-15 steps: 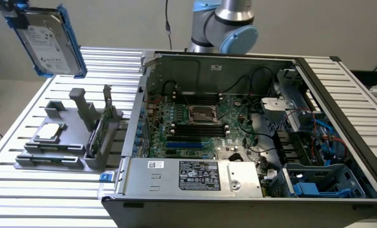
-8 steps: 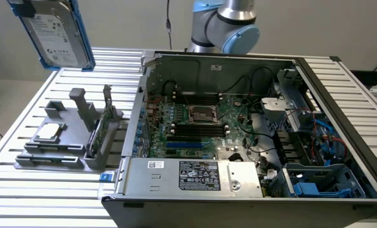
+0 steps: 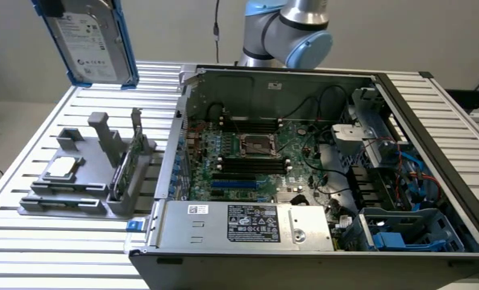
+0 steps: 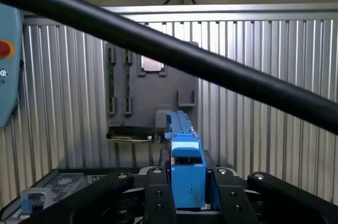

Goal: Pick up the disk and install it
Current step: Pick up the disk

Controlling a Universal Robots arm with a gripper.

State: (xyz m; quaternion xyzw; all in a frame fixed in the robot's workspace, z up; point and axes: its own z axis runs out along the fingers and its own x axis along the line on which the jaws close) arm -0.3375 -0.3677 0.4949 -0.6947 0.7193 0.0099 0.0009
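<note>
The gripper [image 4: 187,203] has its jaws clamped on the disk [image 4: 187,174], one dark finger pressed against each side of the blue carrier rail, so the drive stands on edge between them. From where I stand the disk [image 3: 90,42] hangs high in the air, label facing out. It is well off the open computer case [image 3: 432,121], out past the case's side wall on the exterior view's left and clear of everything below.

Beneath it, beside that same wall of the case, sits the grey holder [image 3: 70,199] on the slatted table [image 3: 46,254]. The green circuit card [image 3: 126,163] stands upright in the holder and a small silver square part [image 3: 64,167] lies flat in it. I see no drive in the holder.

So I judge the pick-up finished: the disk is lifted free and firmly held. The installing is not done. Inside the case, the blue-trimmed drive cage [image 3: 400,232] sits in the corner far from the disk, next to the power supply [image 3: 247,223], and nothing from the gripper is near it. The motherboard [image 3: 255,151] lies open and untouched, with the arm's base joints [image 3: 287,30] rising behind the case.
</note>
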